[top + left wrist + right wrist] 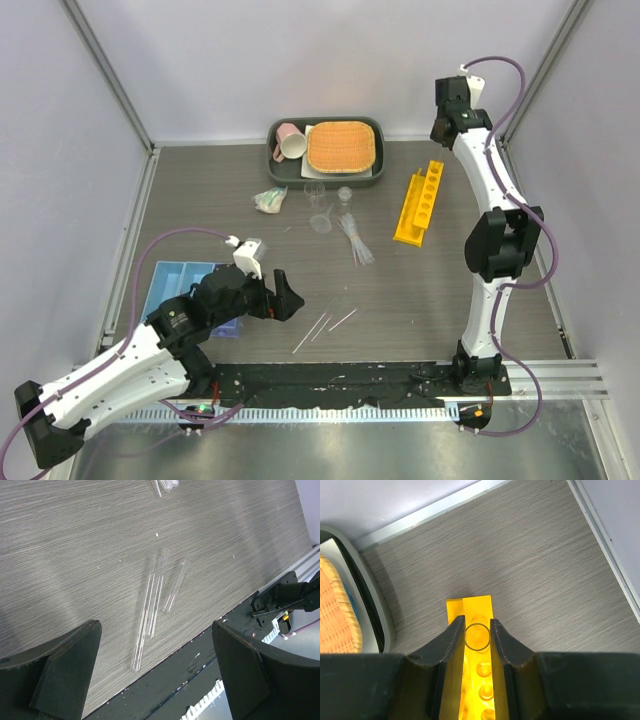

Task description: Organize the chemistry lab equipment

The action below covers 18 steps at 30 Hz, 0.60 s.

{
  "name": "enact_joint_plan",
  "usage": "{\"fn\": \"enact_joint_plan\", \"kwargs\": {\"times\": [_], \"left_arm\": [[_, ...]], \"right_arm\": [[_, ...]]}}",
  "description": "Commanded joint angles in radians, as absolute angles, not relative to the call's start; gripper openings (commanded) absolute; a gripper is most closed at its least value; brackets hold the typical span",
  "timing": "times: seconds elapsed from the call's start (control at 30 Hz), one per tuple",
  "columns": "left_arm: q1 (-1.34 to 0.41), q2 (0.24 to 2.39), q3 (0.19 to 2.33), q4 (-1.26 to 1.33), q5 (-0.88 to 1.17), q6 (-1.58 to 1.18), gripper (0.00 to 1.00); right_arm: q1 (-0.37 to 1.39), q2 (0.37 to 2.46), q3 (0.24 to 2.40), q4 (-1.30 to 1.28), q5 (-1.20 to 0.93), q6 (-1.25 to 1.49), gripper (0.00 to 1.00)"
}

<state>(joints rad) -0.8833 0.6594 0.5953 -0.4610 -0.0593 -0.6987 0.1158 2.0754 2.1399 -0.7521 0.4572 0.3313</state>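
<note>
Three thin glass tubes (325, 325) lie side by side near the table's front edge, and in the left wrist view these tubes (150, 605) lie on the wood just ahead of my fingers. My left gripper (281, 296) (155, 626) hovers wide open to their left, holding nothing. My right gripper (477, 625) is shut on an upright glass tube (477, 636), seen end-on as a clear ring, directly over the far end hole of the yellow rack (477, 680) (420, 203). In the top view the right gripper (443, 132) hangs over the rack's far end.
The blue tray (182, 280) lies under my left arm. Small beakers (315, 190), a funnel (322, 222) and clear pipettes (355, 240) sit mid-table beside a green-white item (268, 200). A pink mug (290, 142) and orange mat (343, 147) rest on a dark tray at the back.
</note>
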Motion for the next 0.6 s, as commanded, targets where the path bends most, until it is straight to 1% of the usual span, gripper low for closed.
{"fn": "enact_joint_plan", "kwargs": {"times": [0.0, 0.57], "left_arm": [[-0.887, 0.647, 0.592, -0.429, -0.06, -0.698, 0.97], [-0.903, 0.638, 0.595, -0.439, -0.066, -0.699, 0.96]], "right_arm": [[0.112, 2.048, 2.086, -0.686, 0.457, 0.347, 0.05], [0.114, 2.034, 1.993, -0.635, 0.469, 0.35, 0.05]]}}
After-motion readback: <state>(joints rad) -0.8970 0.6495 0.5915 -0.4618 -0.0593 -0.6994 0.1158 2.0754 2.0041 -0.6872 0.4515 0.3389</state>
